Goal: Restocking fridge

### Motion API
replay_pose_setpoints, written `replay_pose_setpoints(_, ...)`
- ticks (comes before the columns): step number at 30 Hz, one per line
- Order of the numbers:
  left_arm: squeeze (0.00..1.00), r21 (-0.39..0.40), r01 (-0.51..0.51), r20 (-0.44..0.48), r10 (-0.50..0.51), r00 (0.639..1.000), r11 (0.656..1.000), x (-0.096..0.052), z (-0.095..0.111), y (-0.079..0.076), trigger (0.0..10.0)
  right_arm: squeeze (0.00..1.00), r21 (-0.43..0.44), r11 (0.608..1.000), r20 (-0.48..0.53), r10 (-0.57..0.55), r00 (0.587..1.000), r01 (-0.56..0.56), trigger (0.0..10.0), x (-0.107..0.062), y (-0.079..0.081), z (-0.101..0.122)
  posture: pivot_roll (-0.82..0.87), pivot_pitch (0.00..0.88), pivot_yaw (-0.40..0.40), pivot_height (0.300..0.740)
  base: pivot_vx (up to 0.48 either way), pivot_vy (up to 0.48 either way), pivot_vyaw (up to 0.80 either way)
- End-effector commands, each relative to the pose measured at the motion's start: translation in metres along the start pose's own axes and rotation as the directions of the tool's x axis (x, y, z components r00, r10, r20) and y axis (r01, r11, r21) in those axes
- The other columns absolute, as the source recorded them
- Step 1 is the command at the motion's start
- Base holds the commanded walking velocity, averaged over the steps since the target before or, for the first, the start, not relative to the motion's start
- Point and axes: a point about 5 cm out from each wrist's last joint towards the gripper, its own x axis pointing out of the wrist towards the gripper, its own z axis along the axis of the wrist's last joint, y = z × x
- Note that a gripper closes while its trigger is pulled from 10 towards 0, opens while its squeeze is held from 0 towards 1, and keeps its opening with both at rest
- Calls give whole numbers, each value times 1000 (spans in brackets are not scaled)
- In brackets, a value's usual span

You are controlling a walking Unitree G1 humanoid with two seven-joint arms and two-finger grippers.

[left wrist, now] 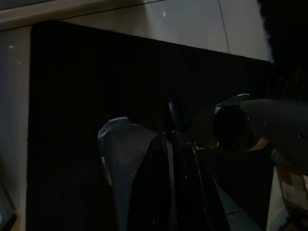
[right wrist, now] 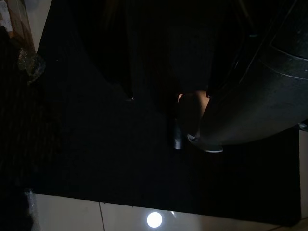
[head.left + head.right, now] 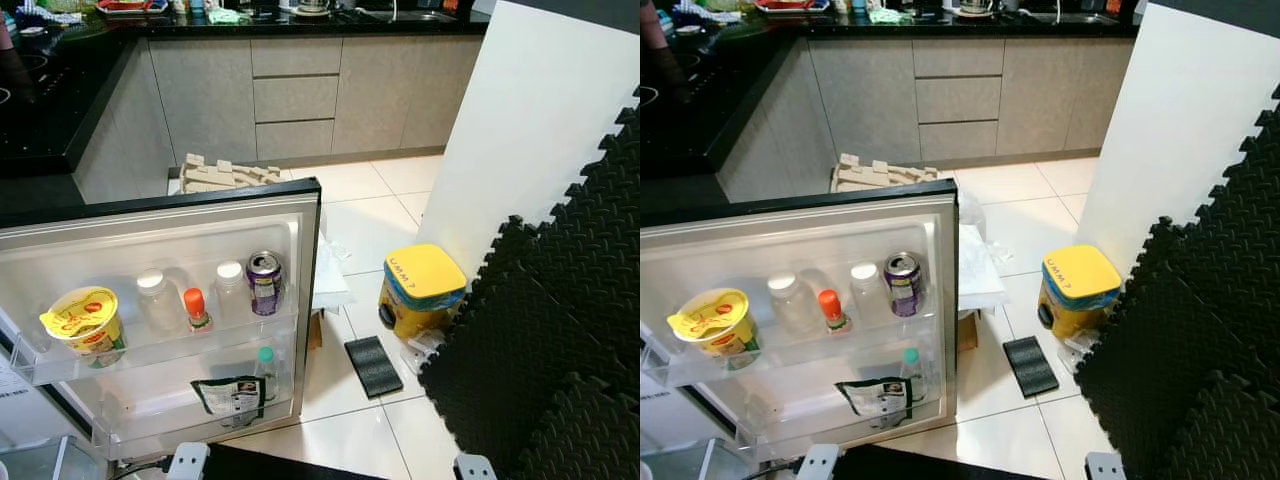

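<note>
Right under the head camera, two pale brackets [image 3: 187,462] are poking up at the bottom edge with a dark mat [image 3: 290,467] between them, both cut off by the frame. Just beyond, the fridge door [image 3: 160,320] is standing wide open, its inner racks facing us. On the upper rack a yellow tub [image 3: 86,325] is sitting at the left, tilted a little, then a clear white-capped jar [image 3: 158,300], a small orange-capped bottle [image 3: 197,309], a second white-capped bottle [image 3: 231,291] and a purple can [image 3: 264,283] at the right end. Down on the lower rack a dark pouch [image 3: 230,397] is leaning beside a green-capped bottle [image 3: 266,375]; its label is too small to read. The fridge body itself is running off the left edge.

On the tiled floor a yellow-lidded tub [image 3: 421,290] is standing beside a small black pad [image 3: 372,365], with black foam mats [image 3: 560,350] stacked at the right in front of a white panel [image 3: 530,130]. A beige foam piece [image 3: 225,175] is peeking over the door. A black counter [image 3: 300,22] is running along the back.

Both wrist views are very dark. The left claw [image 1: 171,139] is hanging over the dark mat, fingers looking pressed together. The right claw is lost in shadow, and I cannot tell its state.
</note>
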Motion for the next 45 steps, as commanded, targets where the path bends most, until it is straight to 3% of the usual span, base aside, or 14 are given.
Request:
replay_pose_setpoints(1, 0, -11, 24, -69, -25, 997, 1000, -1, -17, -5, 10000, 0, 16, 1000, -2, -1, 1000, 1, 10000, 0, 0, -1, 53, 0, -48, 740, 0, -465, 0)
replay_pose_setpoints(10, 0, -21, 22, -68, -23, 997, 1000, -2, -17, -4, 10000, 0, 31, 999, 3, 32, 999, -32, 10000, 0, 2, -1, 52, 0, -44, 740, 0, -467, 51)
replay_pose_setpoints(45, 0, -30, 18, -60, -20, 998, 999, 0, -15, -6, 10000, 0, 5, 997, 3, 83, 997, -83, 10000, -1, 3, -1, 47, 0, -45, 740, 0, 0, 728)
